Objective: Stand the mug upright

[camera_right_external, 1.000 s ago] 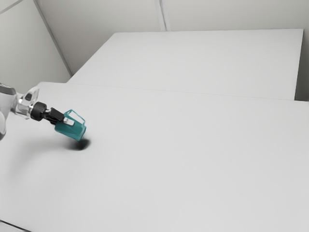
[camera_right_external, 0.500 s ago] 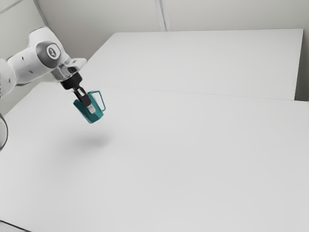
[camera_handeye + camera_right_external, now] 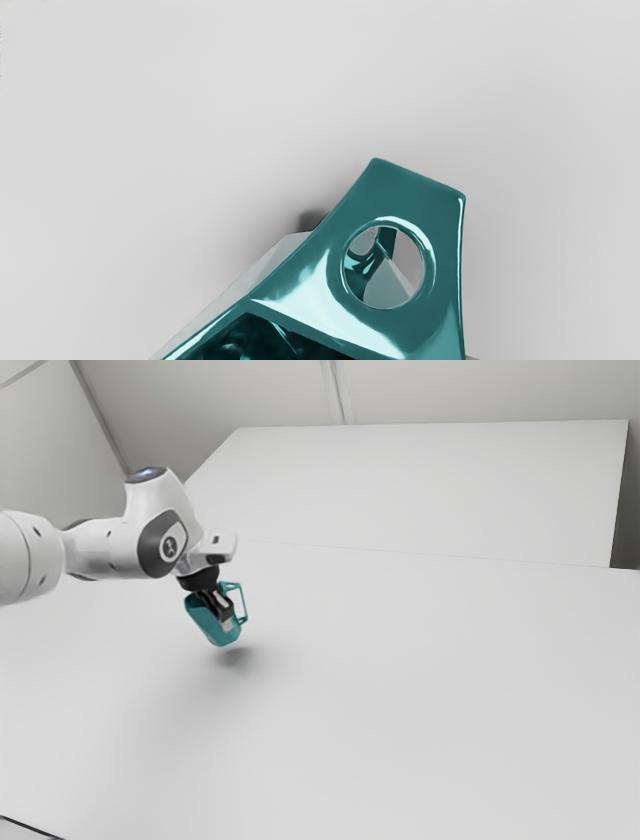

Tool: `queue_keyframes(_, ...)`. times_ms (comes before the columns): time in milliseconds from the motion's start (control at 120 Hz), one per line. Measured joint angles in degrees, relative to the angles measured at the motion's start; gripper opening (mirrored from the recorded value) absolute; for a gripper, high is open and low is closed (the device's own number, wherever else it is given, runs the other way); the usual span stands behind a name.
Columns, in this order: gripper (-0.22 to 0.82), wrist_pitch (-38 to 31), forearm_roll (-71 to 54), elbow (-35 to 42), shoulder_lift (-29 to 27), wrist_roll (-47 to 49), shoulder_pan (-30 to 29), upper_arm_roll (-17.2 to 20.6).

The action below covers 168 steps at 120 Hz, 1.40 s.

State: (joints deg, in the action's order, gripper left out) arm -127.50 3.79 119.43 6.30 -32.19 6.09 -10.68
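Rm over tbl (image 3: 430,680); mug (image 3: 206,622) + handle (image 3: 243,604) in way.

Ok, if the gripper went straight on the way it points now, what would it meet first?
Most likely the table, with the mug held in the gripper touching down first; the remaining gap is hard to judge.

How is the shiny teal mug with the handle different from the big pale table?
The teal mug is blue-green, while the pale table is whitish grey.
The mug is small and hollow, but the table is wide and flat.
The mug is held tilted, while the table lies level.
Both are plain, with no pattern.
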Motion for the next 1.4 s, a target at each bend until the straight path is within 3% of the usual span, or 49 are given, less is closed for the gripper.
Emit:
queue_keyframes(283,-0.18,-5.91,0.4,3.99,0.62,8.26,0.69,2.36)
queue_keyframes(658,-0.17,-7.99,0.2,4.11,3.94,14.76,0.65,2.84)
queue_keyframes(700,-0.13,-8.08,0.33,4.09,4.08,15.17,0.68,2.86)
queue_keyframes(875,0.24,-8.25,0.87,4.08,4.02,16.28,0.92,2.86)
queue_keyframes(992,0.39,-8.14,0.87,4.14,2.98,16.83,1.1,2.86)
queue_keyframes(1242,0.54,-3.99,0.55,3.48,-3.22,17.57,1.71,2.86)
queue_keyframes(1400,0.57,2.53,0.4,-4.17,-3.89,17.87,1.83,2.73)
